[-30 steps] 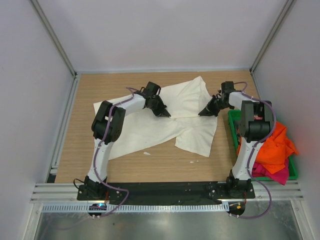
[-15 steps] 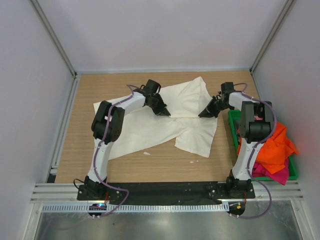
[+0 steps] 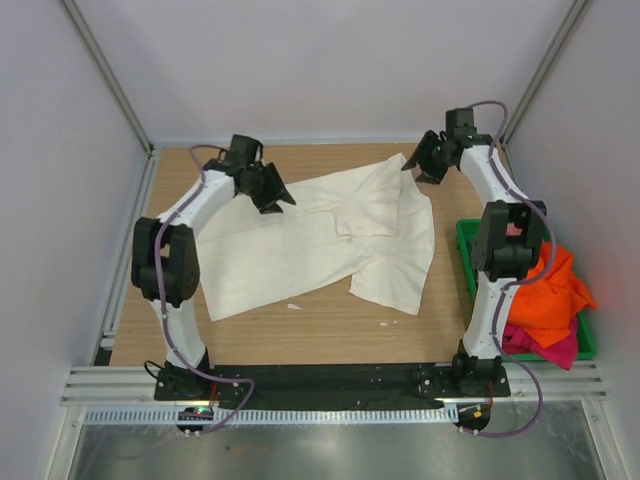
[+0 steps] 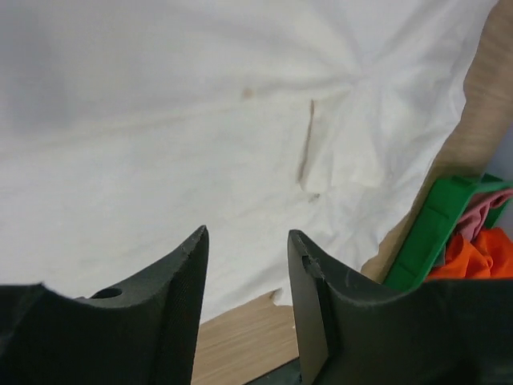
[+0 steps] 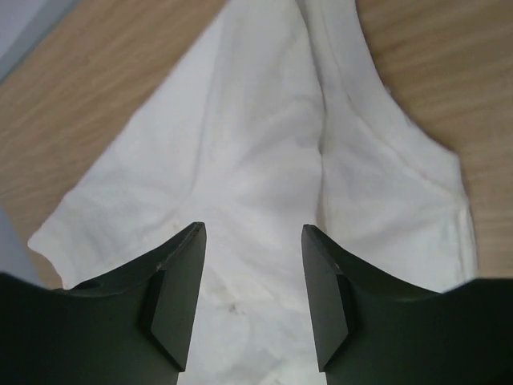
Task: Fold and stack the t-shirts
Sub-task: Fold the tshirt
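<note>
A large cream-white t-shirt [image 3: 310, 240] lies spread and partly folded across the wooden table. My left gripper [image 3: 282, 202] hovers over its far left part, open and empty. In the left wrist view the gripper [image 4: 247, 237] has bare cloth [image 4: 200, 120] and table beyond its fingers. My right gripper [image 3: 410, 165] is open above the shirt's far right corner. The right wrist view shows that gripper [image 5: 252, 233] with only cream cloth [image 5: 264, 144] under it. Orange [image 3: 548, 285] and magenta [image 3: 548, 347] t-shirts lie heaped in the bin.
A green plastic bin [image 3: 465, 250] stands at the table's right edge, also seen in the left wrist view [image 4: 429, 233] with orange [image 4: 481, 253] and pink [image 4: 479, 207] cloth inside. Grey walls close in the table at the back and sides.
Both grippers were shut at the shirt's middle; they have swung out to the far left and far right, opened and let go. The shirt's back part still lies about as wide as before.
</note>
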Available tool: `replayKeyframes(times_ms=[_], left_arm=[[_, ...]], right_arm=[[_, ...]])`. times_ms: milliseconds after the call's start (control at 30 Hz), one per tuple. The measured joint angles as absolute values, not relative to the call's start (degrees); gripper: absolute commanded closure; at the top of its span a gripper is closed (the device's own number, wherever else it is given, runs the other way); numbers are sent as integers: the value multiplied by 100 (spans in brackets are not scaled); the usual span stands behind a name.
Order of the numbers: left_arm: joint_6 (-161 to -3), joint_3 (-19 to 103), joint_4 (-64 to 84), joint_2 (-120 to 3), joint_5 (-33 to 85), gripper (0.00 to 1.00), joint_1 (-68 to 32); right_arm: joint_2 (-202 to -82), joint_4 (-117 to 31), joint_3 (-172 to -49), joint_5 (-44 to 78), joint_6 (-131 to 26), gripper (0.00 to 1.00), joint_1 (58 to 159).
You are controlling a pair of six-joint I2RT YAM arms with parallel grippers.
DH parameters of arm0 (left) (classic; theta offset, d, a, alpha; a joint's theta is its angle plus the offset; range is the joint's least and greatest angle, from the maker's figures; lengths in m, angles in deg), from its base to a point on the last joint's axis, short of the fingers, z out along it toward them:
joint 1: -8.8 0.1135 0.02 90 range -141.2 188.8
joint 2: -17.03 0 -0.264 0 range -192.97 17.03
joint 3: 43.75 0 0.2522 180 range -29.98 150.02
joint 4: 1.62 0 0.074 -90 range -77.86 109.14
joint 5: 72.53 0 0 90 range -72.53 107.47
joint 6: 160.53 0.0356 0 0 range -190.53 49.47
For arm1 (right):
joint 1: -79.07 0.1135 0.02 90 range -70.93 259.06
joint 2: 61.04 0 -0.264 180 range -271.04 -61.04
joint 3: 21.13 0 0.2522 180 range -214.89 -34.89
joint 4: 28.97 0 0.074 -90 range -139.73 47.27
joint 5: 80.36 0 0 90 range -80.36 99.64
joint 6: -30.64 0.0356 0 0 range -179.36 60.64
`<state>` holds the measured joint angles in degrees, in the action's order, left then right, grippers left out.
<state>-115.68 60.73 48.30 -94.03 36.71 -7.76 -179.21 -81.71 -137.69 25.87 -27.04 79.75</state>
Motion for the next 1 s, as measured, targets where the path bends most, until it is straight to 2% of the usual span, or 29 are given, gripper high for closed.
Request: replayKeyframes(times_ms=[100, 233, 433, 700, 833, 1000], left_arm=[[-11244, 6078, 4935, -9132, 3498, 54, -125], [-11054, 5986, 5024, -9161, 3241, 55, 601], [-11010, 5708, 5090, -9410, 2996, 58, 929], [-10772, 5671, 5079, -10184, 2773, 59, 1445], [-10650, 6292, 5291, -10599, 2893, 59, 1565], [-10418, 7466, 5542, -11294, 2897, 57, 1569]], right_arm=[[-18495, -7915, -14766, 2187, -2709, 38, 8253], [-19193, -7762, -15358, 1761, -2706, 37, 8587], [-19846, -7672, -15415, 1440, -2717, 42, 8900], [-19894, -6918, -14987, 1300, -2755, 44, 8913], [-20030, -6720, -15100, 1330, -2748, 43, 8909], [-20487, -6663, -15815, 1361, -2726, 40, 8909]])
